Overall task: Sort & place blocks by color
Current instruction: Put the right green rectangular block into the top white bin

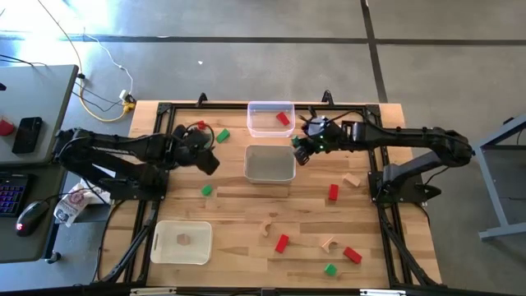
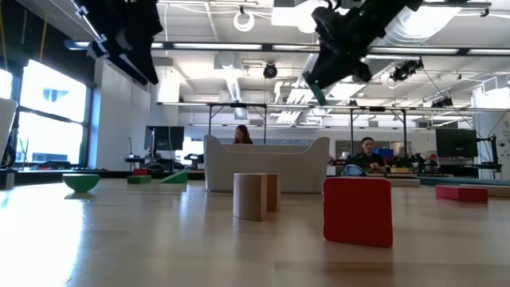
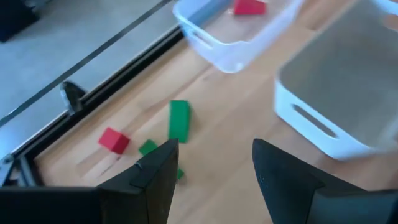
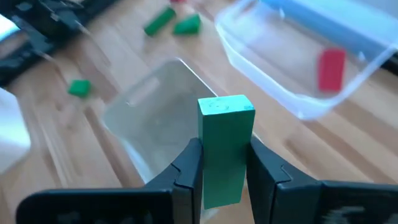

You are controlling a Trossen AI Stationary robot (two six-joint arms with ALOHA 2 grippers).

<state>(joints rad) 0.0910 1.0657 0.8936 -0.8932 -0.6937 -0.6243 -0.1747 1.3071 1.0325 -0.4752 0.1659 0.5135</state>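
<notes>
Green block (image 4: pixel 225 146), pinched upright in my right gripper (image 4: pixel 225 180), hangs over the near corner of the white tray (image 1: pixel 269 164), held high to clear its rim. Beyond it, the clear tray (image 1: pixel 270 118) already holds a red block (image 1: pixel 283 118). My left gripper (image 3: pixel 214 171), fingers spread and empty, moves over open worktop (image 1: pixel 238 210). Loose blocks (image 1: pixel 333 191) lie well apart; the white tray is empty.
</notes>
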